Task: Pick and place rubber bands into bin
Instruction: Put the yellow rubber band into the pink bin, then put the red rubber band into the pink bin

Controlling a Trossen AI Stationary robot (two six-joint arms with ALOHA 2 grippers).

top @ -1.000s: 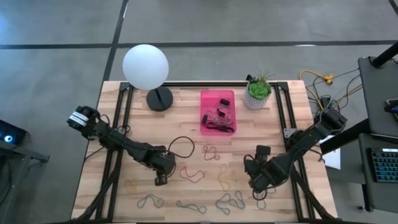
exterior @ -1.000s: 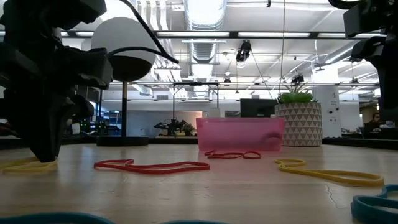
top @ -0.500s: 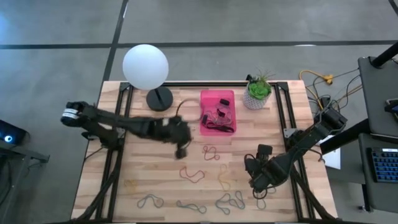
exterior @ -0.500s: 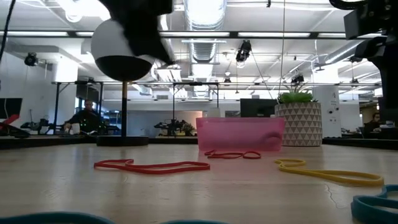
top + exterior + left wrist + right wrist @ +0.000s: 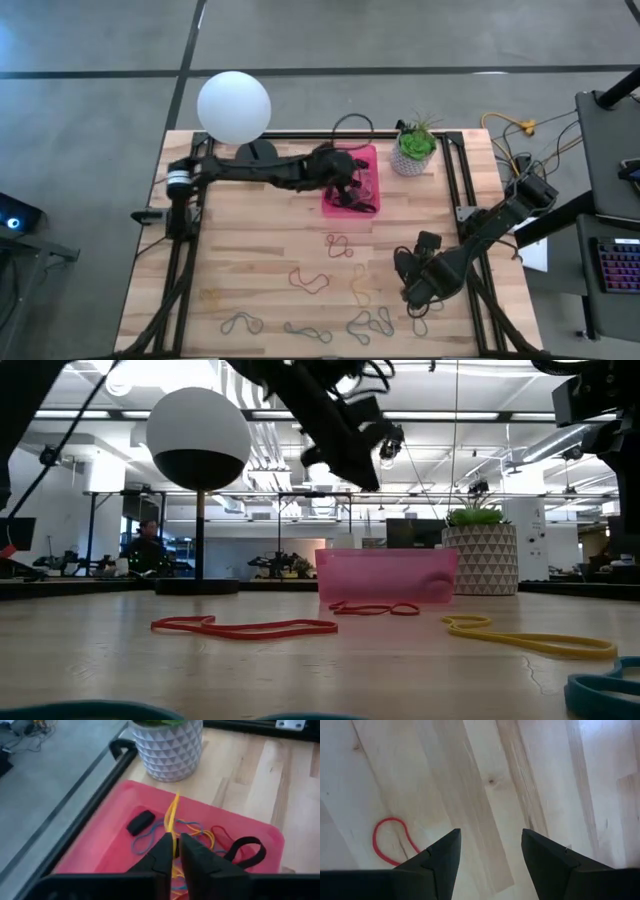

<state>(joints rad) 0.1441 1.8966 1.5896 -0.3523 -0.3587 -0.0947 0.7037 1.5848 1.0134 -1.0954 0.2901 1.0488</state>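
The pink bin (image 5: 349, 150) stands at the table's far middle with several rubber bands (image 5: 197, 831) inside. My left gripper (image 5: 352, 172) hovers above it, shut on a yellow rubber band (image 5: 173, 815); in the low view the gripper (image 5: 352, 468) is well above the bin (image 5: 385, 575). More bands lie flat on the wood: red (image 5: 343, 243), red (image 5: 310, 281), yellow (image 5: 362, 290), grey-green (image 5: 370, 322). My right gripper (image 5: 415, 296) waits open above the table's near right part, a red band (image 5: 390, 840) below it. My left gripper pinches the yellow rubber band (image 5: 173, 837) between its two fingertips. The fingers slant down from the table's left toward the bin. The band's free loop reaches out past the fingertips (image 5: 165, 851) over the bin's inside, lifted clear of the table.
A globe lamp (image 5: 234, 107) with a round black base (image 5: 257, 157) stands left of the bin. A white pot with a green plant (image 5: 415, 150) is right of it. Black rails (image 5: 196, 200) run along both table sides. Bare wood lies between the bin and the loose bands.
My left gripper has risen from the table's near left part and swung toward the far edge and to the right, ending above the pink bin. It has tipped from pointing steeply down to slanting. The bands on the table have stayed in place.
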